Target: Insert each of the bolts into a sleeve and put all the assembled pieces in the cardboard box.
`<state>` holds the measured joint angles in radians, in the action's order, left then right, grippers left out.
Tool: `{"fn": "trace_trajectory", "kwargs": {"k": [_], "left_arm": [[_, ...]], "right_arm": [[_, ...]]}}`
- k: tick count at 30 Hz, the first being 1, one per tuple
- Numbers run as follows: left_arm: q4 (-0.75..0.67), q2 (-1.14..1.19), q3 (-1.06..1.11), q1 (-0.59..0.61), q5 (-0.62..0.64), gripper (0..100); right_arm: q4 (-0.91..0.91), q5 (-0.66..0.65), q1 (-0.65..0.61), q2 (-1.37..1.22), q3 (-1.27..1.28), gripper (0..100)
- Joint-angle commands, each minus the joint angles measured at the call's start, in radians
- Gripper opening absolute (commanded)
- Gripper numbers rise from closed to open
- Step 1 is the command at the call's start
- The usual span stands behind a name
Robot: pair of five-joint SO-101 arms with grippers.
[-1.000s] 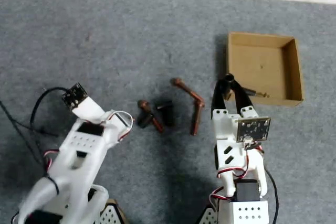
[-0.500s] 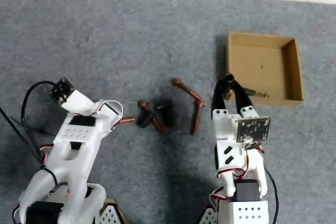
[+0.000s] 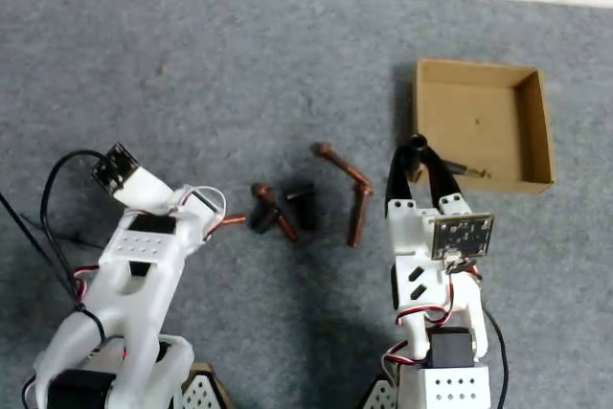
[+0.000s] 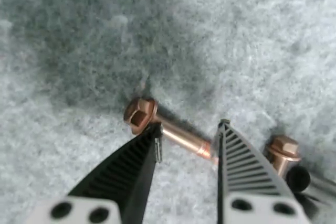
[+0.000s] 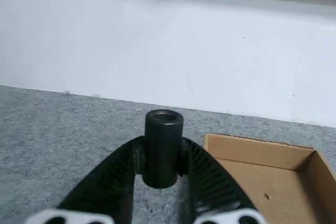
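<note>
My left gripper (image 4: 189, 129) is open low over the carpet, its fingers either side of a copper bolt (image 4: 170, 132) lying flat. In the high view this bolt (image 3: 230, 221) pokes out from under the left arm. My right gripper (image 5: 164, 156) is shut on a black sleeve (image 5: 164, 140), held upright in front of the cardboard box (image 5: 262, 153). From above, that sleeve (image 3: 418, 146) sits just left of the box (image 3: 533, 131). Two black sleeves (image 3: 302, 203) and a bolt (image 3: 276, 210) lie mid-table. Two more bolts (image 3: 341, 165) (image 3: 358, 214) lie to their right.
A second bolt (image 4: 283, 150) and a black sleeve end (image 4: 304, 179) lie close beside my left gripper's finger. A thin dark piece (image 3: 471, 171) rests by the box's near wall. Grey carpet (image 3: 192, 74) covers the table, with a white wall behind.
The left arm swung to the left during the first half second, uncovering the bolt's tip, and has barely moved since. The right arm kept still with its sleeve.
</note>
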<state>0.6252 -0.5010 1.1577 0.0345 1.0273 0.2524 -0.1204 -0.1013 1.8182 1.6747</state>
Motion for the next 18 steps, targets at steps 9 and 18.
{"fn": "trace_trajectory", "kwargs": {"k": [9,18], "left_arm": [[-0.006,0.004,0.024,-0.024,0.002,17],[-0.008,0.004,0.039,-0.024,0.002,17]], "right_arm": [[0.001,-0.008,-0.01,0.019,0.122,0.6],[0.001,-0.008,-0.01,0.019,0.122,0.6]]}}
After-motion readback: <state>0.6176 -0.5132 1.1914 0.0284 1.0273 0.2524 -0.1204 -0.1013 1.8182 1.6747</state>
